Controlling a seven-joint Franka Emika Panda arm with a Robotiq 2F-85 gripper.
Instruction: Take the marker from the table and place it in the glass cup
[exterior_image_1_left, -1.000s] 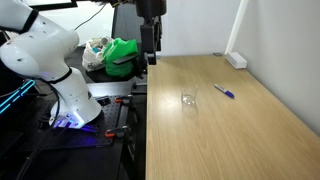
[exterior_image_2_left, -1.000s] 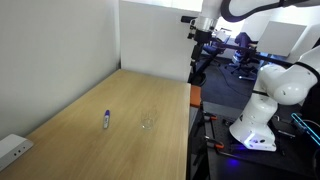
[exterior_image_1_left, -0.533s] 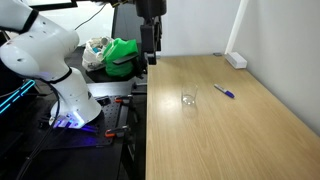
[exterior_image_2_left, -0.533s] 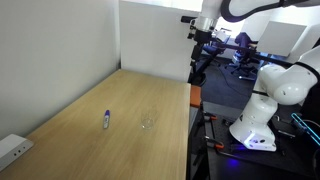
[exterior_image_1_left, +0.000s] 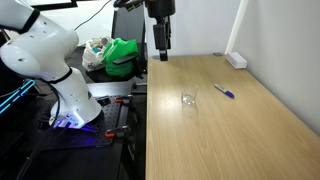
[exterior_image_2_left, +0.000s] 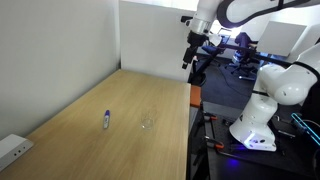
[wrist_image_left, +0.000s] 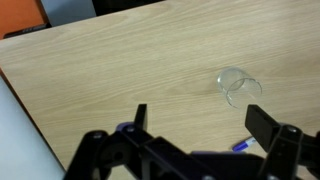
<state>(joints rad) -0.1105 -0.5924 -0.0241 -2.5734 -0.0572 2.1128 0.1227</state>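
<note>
A long, light wood desk (exterior_image_2_left: 85, 135) sits next to a white wall. A small blue marker (exterior_image_2_left: 107, 120) lies flat on it. A clear glass cup (exterior_image_2_left: 148, 120) stands near the marker, not touching it. A white block (exterior_image_2_left: 12, 150) sits at the near corner. The dark tool (exterior_image_2_left: 188, 58) hangs up high by the desk's far edge, well apart from both.

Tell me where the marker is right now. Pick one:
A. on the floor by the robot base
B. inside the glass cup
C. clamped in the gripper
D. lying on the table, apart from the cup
D. In an exterior view the marker lies flat on the table, with a gap between it and the glass cup. The gripper hangs open and empty above the table's far edge.
</note>
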